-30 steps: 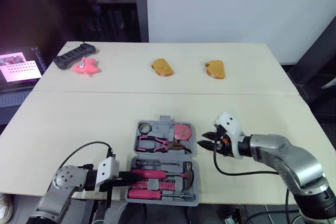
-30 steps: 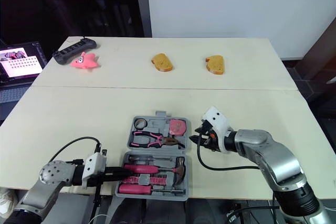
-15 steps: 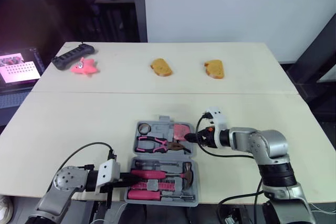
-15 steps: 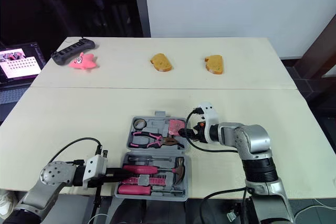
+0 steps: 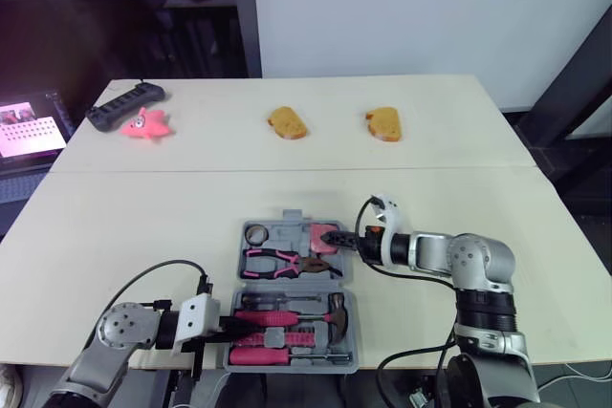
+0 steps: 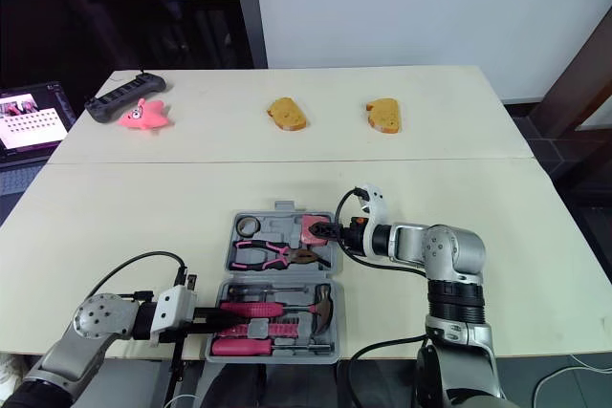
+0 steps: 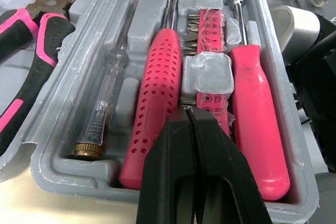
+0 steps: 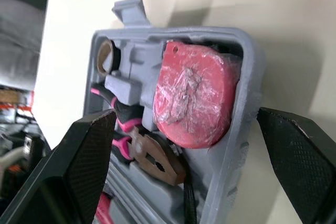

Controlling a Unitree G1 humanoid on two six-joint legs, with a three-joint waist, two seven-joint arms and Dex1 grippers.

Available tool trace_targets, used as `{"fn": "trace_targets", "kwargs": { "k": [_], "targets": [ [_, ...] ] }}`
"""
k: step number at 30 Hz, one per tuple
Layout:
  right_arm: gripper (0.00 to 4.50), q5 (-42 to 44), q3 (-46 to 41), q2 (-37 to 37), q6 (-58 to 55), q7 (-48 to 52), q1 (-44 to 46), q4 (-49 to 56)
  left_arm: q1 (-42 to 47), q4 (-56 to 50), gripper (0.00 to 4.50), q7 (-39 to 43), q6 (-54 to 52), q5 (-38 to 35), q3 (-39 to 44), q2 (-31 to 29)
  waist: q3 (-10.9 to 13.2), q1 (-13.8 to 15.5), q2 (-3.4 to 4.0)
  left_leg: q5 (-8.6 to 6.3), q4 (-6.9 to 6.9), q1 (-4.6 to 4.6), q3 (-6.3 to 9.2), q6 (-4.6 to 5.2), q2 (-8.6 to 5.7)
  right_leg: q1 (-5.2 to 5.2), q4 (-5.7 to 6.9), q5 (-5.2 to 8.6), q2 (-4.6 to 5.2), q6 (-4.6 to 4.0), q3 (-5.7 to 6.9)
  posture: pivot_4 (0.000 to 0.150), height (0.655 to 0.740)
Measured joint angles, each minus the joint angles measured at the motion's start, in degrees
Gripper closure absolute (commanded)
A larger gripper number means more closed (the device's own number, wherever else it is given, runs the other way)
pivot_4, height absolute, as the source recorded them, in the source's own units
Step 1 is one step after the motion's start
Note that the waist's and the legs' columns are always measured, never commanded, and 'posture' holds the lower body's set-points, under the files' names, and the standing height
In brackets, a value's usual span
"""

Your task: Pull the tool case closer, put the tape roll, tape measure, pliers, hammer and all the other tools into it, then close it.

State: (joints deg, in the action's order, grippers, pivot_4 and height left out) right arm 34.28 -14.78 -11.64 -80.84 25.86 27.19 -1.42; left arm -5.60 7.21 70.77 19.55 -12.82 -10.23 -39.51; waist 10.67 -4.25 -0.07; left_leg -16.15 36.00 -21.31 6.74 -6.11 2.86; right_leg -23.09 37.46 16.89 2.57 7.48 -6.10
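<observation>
**Tool case open at near edge, tools seated, both grippers at the case**

Tool case (image 5: 350, 341) lay open and flat on the table (image 5: 143, 207), close to the robot's edge, roughly midway between the arms.

Far half:
- tape roll (image 5: 256, 233) in the left corner
- pliers (image 5: 277, 260) lying across the middle, pink handles to the left
- tape measure (image 8: 191, 100), pink-red, in the right corner pocket

Near half:
- hammer (image 7: 157, 85), pink handle, head to the right
- clear-handled screwdriver (image 7: 105, 114) beside it
- rack of bits (image 7: 210, 30)
- pink screwdriver (image 7: 257, 108) on the near side of the rack

Left gripper (image 7: 188, 111) sat low at the near-left corner of the case. Fingers pressed together with nothing between them. Tips pointed into the near half, over the butt end of the hammer handle and the bit rack.

Right gripper (image 5: 332, 237) reached in from the right at the far half. Fingers spread wide apart, one over the pliers side, the other outside the case wall, with the tape measure between. Could not tell whether either finger touched the case.

At the far side of the table, well apart from the case, lay two bread-like pieces (image 5: 287, 122) (image 5: 383, 124), a pink star toy (image 5: 143, 124) and a black power strip (image 5: 124, 105).
</observation>
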Motion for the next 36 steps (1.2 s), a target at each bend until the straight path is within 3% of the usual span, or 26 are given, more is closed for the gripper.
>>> {"fn": "trace_targets", "kwargs": {
  "k": [13, 24, 36],
  "targets": [
    [0.02, 7.29, -0.36, -1.69, 2.59, 5.39, -0.49, 4.18, 0.43, 0.66, 4.5, -0.1, 0.85, 0.0, -0.28, -0.32, -0.02, -0.09, 0.07, 0.0, -0.01, -0.01, 0.0, 0.0, 0.01, -0.01, 0.0, 0.0, -0.01, 0.0, -0.01, 0.15, 0.74],
    [0.02, -1.68, 8.08, -9.64, 14.78, 4.97, -0.7, -0.73, 0.44, 0.43, 4.5, -0.04, 0.62, 0.0, -0.32, -0.77, -0.02, -0.21, 0.07, 0.0, -0.03, -0.01, 0.0, 0.0, 0.02, -0.06, 0.0, 0.01, -0.03, 0.0, -0.02, 0.15, 0.74],
    [0.02, -2.11, 13.58, -4.4, 17.87, 6.53, -0.58, -4.91, 0.41, 0.06, 4.5, 0.03, -0.03, 0.0, -0.31, -1.5, -0.03, -0.74, 0.07, 0.0, -0.04, 0.01, 0.0, 0.01, 0.04, -0.05, 0.01, 0.0, -0.05, 0.0, -0.02, 0.15, 0.74]
  ]
}}
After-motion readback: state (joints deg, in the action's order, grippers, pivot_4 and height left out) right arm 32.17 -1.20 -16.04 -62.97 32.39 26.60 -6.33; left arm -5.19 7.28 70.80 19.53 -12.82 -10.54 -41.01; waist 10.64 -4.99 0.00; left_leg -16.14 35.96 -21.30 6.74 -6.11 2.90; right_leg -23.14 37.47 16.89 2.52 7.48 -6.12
